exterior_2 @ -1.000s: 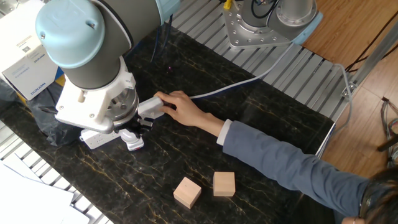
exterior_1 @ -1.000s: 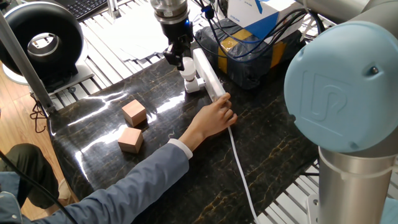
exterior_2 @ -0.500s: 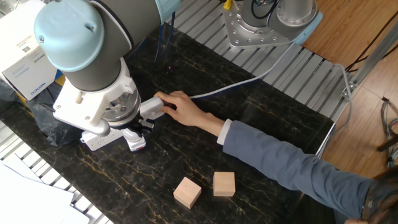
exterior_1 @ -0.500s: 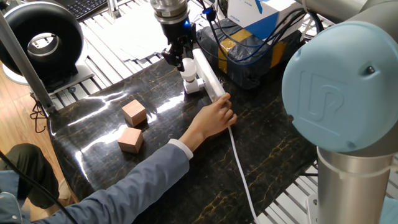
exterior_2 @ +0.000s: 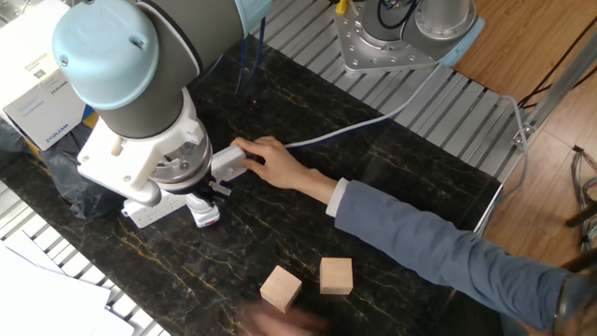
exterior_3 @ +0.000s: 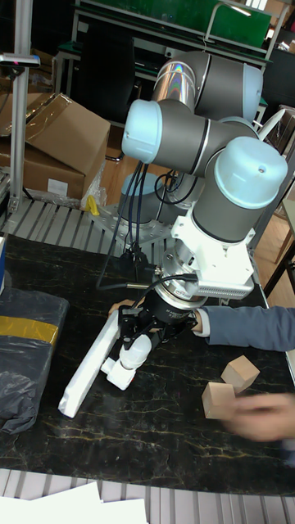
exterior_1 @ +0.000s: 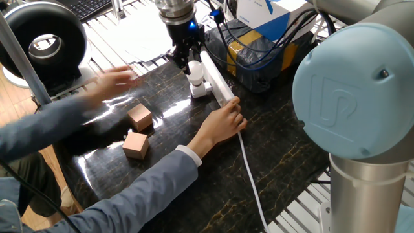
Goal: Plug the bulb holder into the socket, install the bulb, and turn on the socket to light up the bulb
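1. Dark marbled stone forms the table (exterior_1: 194,194), and the socket (exterior_1: 217,81) lies across it near the far edge, its white cable (exterior_1: 251,181) trailing toward the near edge
2. White and cube-shaped, the bulb holder (exterior_1: 200,88) sits against the side of the socket, plugged in at about the middle of the strip
3. The bulb (exterior_1: 194,70) stands upright above the bulb holder, its lower end at the holder's opening; the tall fixed view shows it tilted slightly (exterior_3: 133,354)
4. The gripper (exterior_1: 186,59) points straight down with its dark fingers clamped on the bulb
5. A person's hand (exterior_1: 226,122) in a blue-grey sleeve presses on the cable end of the socket, touching it
6. A second hand (exterior_1: 113,81), blurred, is over the table near the two wooden blocks (exterior_1: 138,117), which lie well apart from the socket
7. A dark wrapped box (exterior_1: 265,55) with yellow tape sits just behind the socket
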Robot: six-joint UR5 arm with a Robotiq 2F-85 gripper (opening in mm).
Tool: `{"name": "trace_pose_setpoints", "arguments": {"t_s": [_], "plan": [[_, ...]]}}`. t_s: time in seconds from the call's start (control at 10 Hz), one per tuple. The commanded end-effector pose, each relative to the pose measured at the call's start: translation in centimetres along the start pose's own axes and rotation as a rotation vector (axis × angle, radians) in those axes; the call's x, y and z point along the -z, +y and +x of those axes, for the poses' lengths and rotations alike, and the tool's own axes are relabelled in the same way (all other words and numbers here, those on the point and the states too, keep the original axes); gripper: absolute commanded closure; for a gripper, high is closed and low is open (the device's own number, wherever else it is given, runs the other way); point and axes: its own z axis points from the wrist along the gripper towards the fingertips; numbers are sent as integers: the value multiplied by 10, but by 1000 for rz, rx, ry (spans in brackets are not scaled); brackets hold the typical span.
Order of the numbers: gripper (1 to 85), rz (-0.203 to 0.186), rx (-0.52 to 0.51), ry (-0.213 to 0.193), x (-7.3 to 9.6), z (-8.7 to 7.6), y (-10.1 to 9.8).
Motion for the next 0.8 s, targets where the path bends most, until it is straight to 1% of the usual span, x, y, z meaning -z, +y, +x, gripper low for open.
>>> {"name": "trace_pose_setpoints", "arguments": {"t_s": [0.0, 0.4, 0.5, 0.7], "plan": [[593, 1, -49, 2, -1, 1, -4], [597, 2, -81, -3, -1, -1, -4], [600, -7, -94, 0, 0, 0, -1], [607, -2, -109, 4, 0, 1, -1]]}}
